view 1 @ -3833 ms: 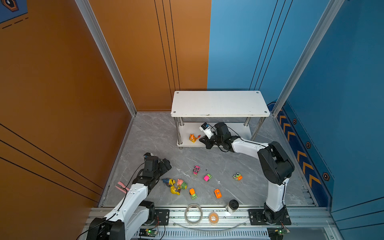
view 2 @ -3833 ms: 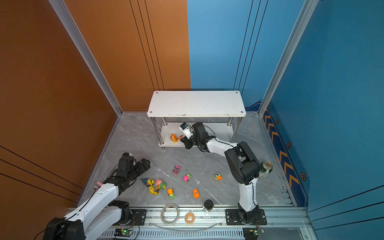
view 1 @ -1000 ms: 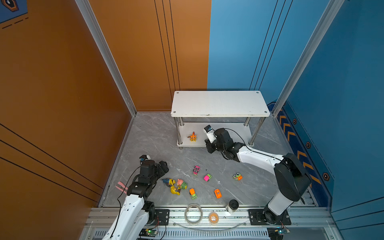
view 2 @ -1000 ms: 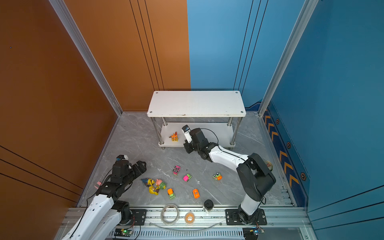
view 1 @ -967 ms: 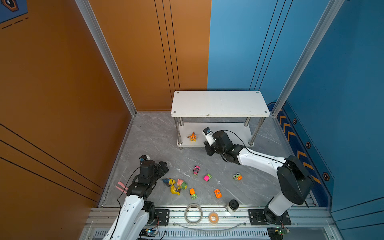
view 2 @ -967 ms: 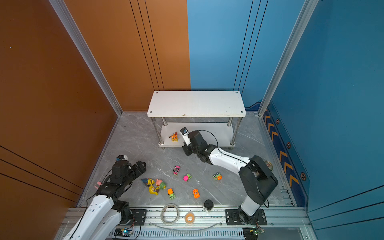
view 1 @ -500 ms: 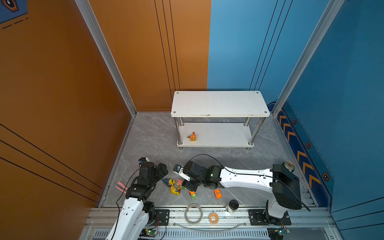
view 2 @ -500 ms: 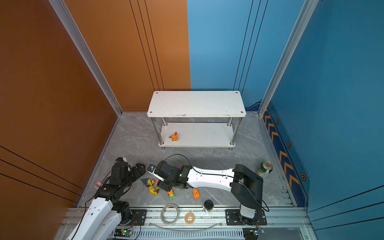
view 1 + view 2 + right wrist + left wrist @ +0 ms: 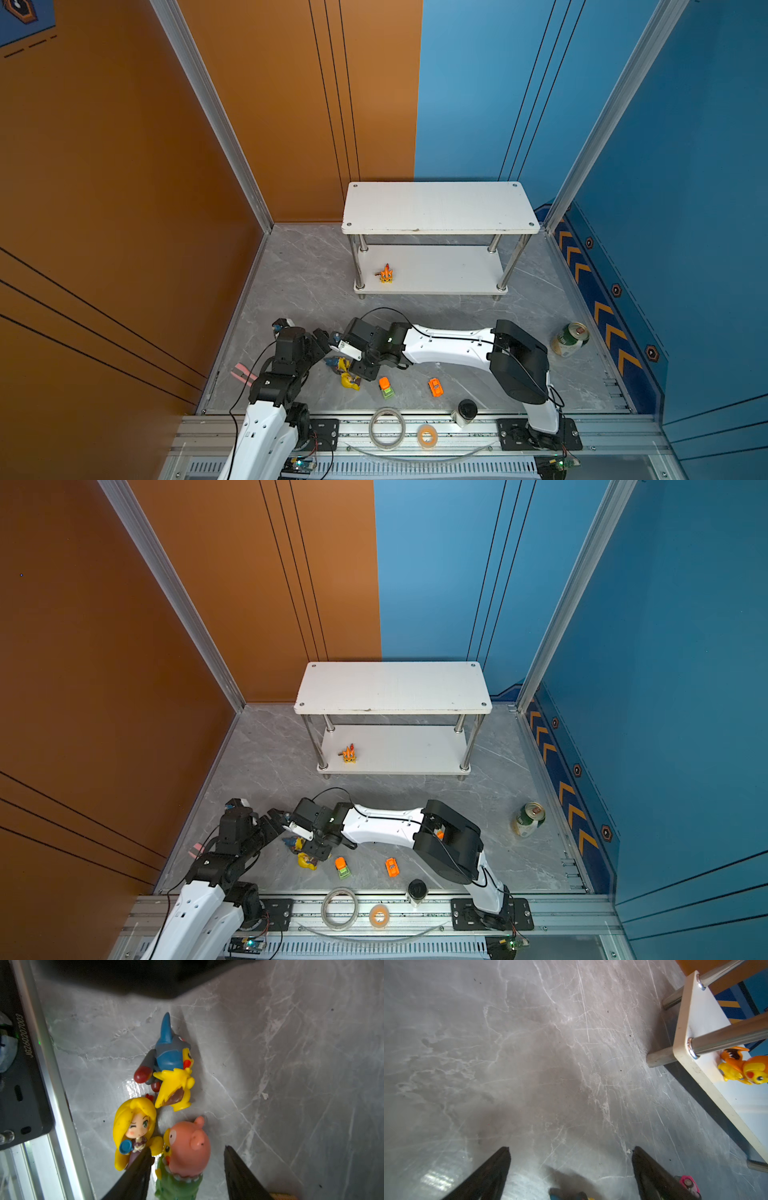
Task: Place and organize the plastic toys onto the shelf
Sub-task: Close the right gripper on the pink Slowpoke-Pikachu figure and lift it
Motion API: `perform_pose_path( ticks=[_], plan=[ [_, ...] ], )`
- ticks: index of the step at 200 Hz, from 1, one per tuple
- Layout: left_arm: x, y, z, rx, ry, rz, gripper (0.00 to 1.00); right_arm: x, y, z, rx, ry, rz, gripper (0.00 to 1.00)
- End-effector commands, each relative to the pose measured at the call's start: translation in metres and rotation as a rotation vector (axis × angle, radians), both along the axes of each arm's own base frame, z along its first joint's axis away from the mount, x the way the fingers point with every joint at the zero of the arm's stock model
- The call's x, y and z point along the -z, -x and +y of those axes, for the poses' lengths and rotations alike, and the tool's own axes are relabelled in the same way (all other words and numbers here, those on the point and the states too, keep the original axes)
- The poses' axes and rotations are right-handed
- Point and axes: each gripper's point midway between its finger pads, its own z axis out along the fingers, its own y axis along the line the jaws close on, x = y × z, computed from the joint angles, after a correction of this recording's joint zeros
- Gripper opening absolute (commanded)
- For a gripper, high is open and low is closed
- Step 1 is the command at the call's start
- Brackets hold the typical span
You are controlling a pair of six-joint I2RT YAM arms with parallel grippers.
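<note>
The shelf [image 9: 440, 208] [image 9: 390, 688] stands at the back, and an orange figurine [image 9: 386, 274] [image 9: 745, 1068] is upright on its lower board near the left post. My right gripper [image 9: 188, 1148] [image 9: 360, 370] is open at the front left, its jaws either side of a pink figurine [image 9: 187, 1140] on a green base. A gap shows on one side. Beside it lie a yellow-haired figurine [image 9: 133, 1126] and a blue-grey figurine [image 9: 170, 1053]. My left gripper [image 9: 571, 1147] [image 9: 322, 336] is open over bare floor, close to the same cluster. Two cars [image 9: 385, 387] [image 9: 435, 387] sit nearer the front.
A green can [image 9: 569, 338] stands at the right. Two tape rolls [image 9: 387, 428] [image 9: 428, 435] and a black-capped cup [image 9: 466, 411] sit on the front rail. A pink tool [image 9: 243, 374] lies by the left wall. A pink car [image 9: 688, 1183] shows beside my left gripper's right finger.
My right arm has swung from the shelf's lower board down to the figurine cluster at the front left and opened. The orange figurine stays on the shelf. The left arm barely moved.
</note>
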Motion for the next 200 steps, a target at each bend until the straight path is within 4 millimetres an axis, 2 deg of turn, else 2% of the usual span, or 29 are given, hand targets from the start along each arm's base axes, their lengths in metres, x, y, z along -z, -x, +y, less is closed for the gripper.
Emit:
perform_pose_path(
  ticks=[1, 71, 82, 117, 153, 155, 159, 200],
  plan=[
    [0.001, -0.002, -0.001, 0.012, 0.001, -0.002, 0.93, 0.023, 0.005, -0.008, -0.026, 0.069, 0.074, 0.51],
    [0.003, -0.007, 0.002, 0.0, 0.003, 0.001, 0.95, 0.04, 0.002, -0.016, -0.022, 0.101, 0.13, 0.55],
    [0.002, -0.008, 0.003, -0.005, 0.002, -0.001, 0.96, 0.044, 0.002, -0.018, -0.021, 0.111, 0.13, 0.52],
    [0.002, -0.009, 0.004, -0.006, 0.007, -0.003, 0.96, 0.045, -0.003, -0.02, -0.011, 0.096, 0.118, 0.34],
    [0.006, -0.009, 0.002, -0.006, 0.018, 0.003, 0.96, 0.026, -0.021, -0.015, 0.008, 0.006, 0.095, 0.21],
    [0.005, -0.009, 0.002, -0.005, 0.019, 0.003, 0.96, 0.014, -0.023, -0.014, 0.007, -0.02, 0.085, 0.2],
    [0.006, -0.009, 0.002, -0.007, 0.02, 0.004, 0.96, 0.006, -0.024, -0.012, 0.003, -0.046, 0.078, 0.19],
    [-0.001, -0.016, -0.005, 0.023, 0.048, -0.028, 0.95, -0.053, -0.033, -0.007, -0.075, -0.309, 0.073, 0.04]
  ],
)
